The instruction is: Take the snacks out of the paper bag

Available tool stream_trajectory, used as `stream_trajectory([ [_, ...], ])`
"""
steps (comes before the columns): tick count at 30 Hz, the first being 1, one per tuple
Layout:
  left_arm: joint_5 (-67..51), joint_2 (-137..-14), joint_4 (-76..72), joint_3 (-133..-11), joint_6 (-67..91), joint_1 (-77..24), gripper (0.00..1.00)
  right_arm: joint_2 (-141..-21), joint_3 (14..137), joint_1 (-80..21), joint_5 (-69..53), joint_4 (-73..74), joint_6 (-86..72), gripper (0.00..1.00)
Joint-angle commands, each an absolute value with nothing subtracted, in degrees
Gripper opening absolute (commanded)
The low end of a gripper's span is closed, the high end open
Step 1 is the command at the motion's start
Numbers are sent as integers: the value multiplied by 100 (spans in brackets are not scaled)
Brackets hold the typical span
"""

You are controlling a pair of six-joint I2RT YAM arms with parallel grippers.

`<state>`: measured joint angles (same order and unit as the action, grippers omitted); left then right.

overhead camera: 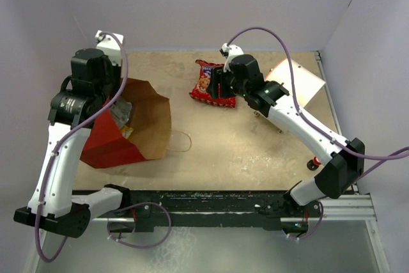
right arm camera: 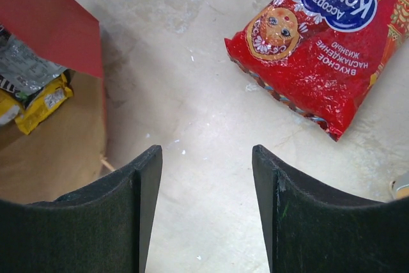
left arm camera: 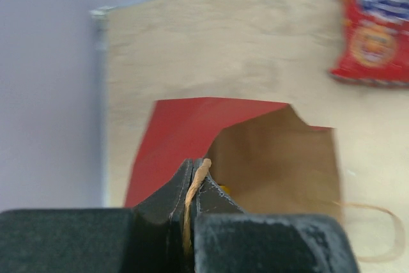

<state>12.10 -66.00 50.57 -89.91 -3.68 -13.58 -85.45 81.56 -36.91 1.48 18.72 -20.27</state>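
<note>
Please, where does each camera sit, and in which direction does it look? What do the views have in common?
Top external: above and behind the arms, looking down on the table; the left arm and right arm show, bases at the bottom.
Left wrist: behind the left gripper, facing over the paper bag; its shut fingers pinch the brown handle.
Right wrist: above the right gripper, looking down at the table; its open fingers hold nothing.
Shared: all three show the paper bag and the red cookie bag.

Soft, even light; mild blur
</note>
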Motion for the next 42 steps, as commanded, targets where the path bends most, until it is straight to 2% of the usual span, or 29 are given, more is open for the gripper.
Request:
stream_trajectory([
  [1,-1550,-6807,4723,-8541,572,-1375,0,-8067,7838,-3709,-327,1241,-1337,61],
  [8,-2363,-5495,3483,-6481,2482,-1384,0,-7457,6621,-3738,-1501,-319,-697,62],
  [14,-3025,-5093,3025,-5692,3232,-1387,0,-7583,6378,-4130,-1987,-375,110,63],
  [20,-3509,-5239,2697,-5720,3388,-1411,0,-7861,6399,-4473,-1808,-191,589,63],
  [29,-3429,-4964,3029,-5629,3501,-2022,0,-7605,5386,-5252,-2259,-917,2197,61],
  [33,-3256,-4572,3368,-5493,3623,-2129,0,-7866,5100,-5533,-2237,-1681,2321,57],
  [38,-2937,-4539,3773,-5851,3444,-2127,0,-8594,5132,-5919,-1986,-2529,2449,47],
  [42,-2132,-4738,4402,-6377,3218,-2130,0,-9200,5397,-6430,-1840,-2841,2603,44],
])
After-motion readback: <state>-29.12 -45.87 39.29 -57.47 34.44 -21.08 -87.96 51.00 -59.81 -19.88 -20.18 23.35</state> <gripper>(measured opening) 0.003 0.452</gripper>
